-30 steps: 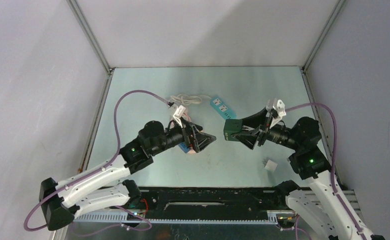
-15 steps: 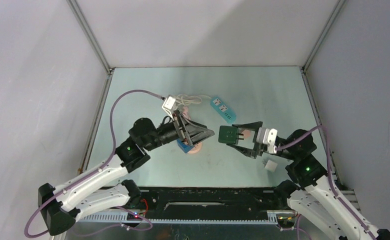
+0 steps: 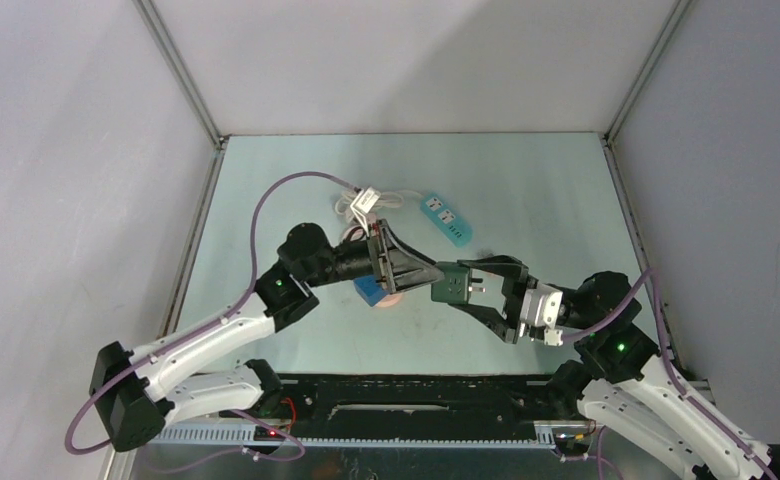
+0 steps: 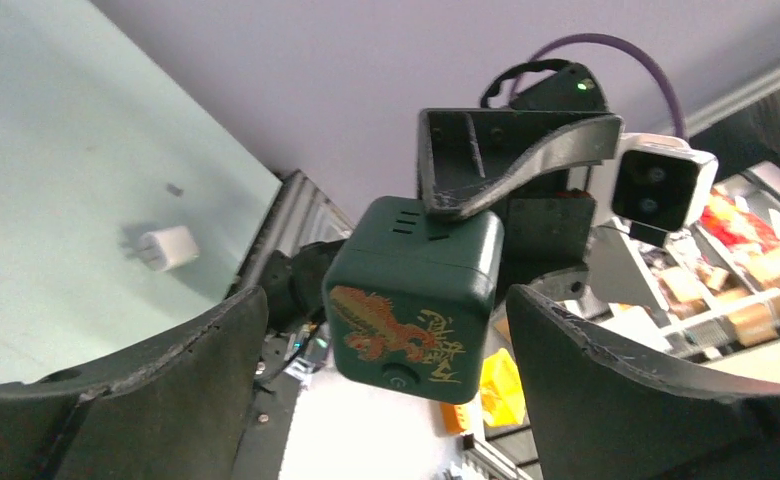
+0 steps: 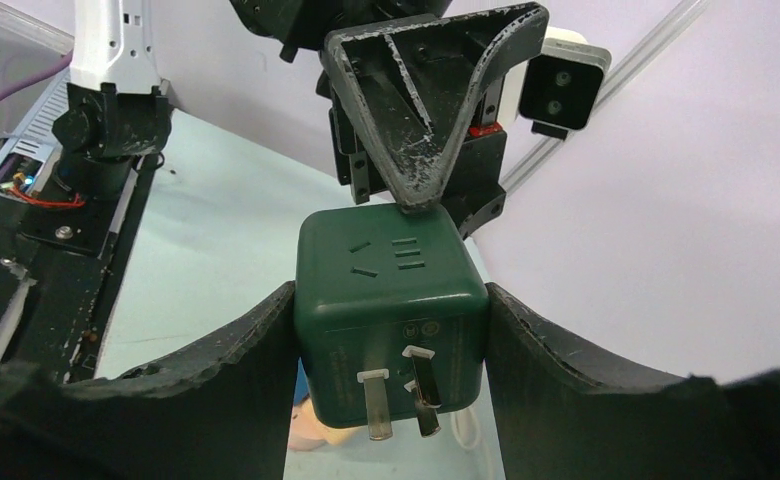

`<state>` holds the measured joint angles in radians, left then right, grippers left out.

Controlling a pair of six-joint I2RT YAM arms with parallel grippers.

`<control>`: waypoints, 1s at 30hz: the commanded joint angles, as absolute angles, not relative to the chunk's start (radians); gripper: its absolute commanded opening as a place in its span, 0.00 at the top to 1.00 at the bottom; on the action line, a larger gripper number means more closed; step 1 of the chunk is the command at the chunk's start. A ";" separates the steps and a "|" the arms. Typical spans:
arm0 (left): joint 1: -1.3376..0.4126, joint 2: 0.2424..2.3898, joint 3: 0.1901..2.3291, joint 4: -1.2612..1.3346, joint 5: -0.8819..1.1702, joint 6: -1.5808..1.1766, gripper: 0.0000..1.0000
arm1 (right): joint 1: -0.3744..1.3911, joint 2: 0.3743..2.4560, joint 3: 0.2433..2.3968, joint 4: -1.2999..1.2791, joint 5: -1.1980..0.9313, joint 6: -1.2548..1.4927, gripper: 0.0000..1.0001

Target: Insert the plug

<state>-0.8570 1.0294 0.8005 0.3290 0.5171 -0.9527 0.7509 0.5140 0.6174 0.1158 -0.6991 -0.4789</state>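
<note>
Handover step, by the look of it: the green cube plug (image 3: pixel 453 283) was held in mid-air over the table (image 3: pixel 526 200) between the two arms, clamped by the right gripper (image 5: pixel 391 310) on two opposite side faces. Its metal prongs (image 5: pixel 398 398) pointed back toward the right wrist camera and the socket-slot face pointed up. The left gripper (image 4: pixel 384 310) had its jaws apart, one on each side of the cube's dragon-printed face, with a gap showing on both sides in the left wrist view, so it had no grip yet. In the right wrist view one left finger (image 5: pixel 421 110) sat at the cube's top edge; touching or just above, could not tell. The teal power strip (image 3: pixel 444 218) lay flat toward the back of the table, well apart from the plug, nothing plugged into it. A small white charger (image 4: pixel 163 247) lay loose on the table, not involved. Judged as early to mid task: insertion not started. The next move likely called for the left jaws to close on the faces the right fingers left free, keeping off the prongs. The right gripper would then let go, and the cube would be turned prongs-down and lined up over a strip socket.
</note>
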 commanded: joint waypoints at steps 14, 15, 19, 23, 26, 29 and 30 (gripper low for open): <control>-0.863 1.092 0.811 0.651 0.663 -1.143 0.29 | 0.773 0.563 0.627 0.334 -0.629 -0.503 1.00; -0.864 1.089 0.814 0.642 0.663 -1.138 0.32 | 0.773 0.565 0.627 0.337 -0.626 -0.502 1.00; -0.865 1.085 0.815 0.595 0.654 -1.098 0.41 | 0.772 0.573 0.627 0.340 -0.620 -0.502 1.00; -0.865 1.093 0.818 0.591 0.653 -1.088 0.70 | 0.776 0.577 0.627 0.333 -0.626 -0.502 1.00; -0.866 1.104 0.836 0.542 0.644 -1.045 0.96 | 0.776 0.582 0.627 0.315 -0.611 -0.511 0.94; -0.864 1.101 0.857 0.455 0.599 -0.958 1.00 | 0.778 0.581 0.627 0.294 -0.594 -0.511 0.47; -0.863 1.095 0.864 0.408 0.573 -0.913 1.00 | 0.777 0.581 0.627 0.284 -0.579 -0.506 0.31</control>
<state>-0.8539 1.0992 0.8013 0.5491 0.6121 -1.0637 0.7712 0.5625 0.6174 0.2642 -0.6456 -0.4969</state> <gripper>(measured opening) 0.625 0.628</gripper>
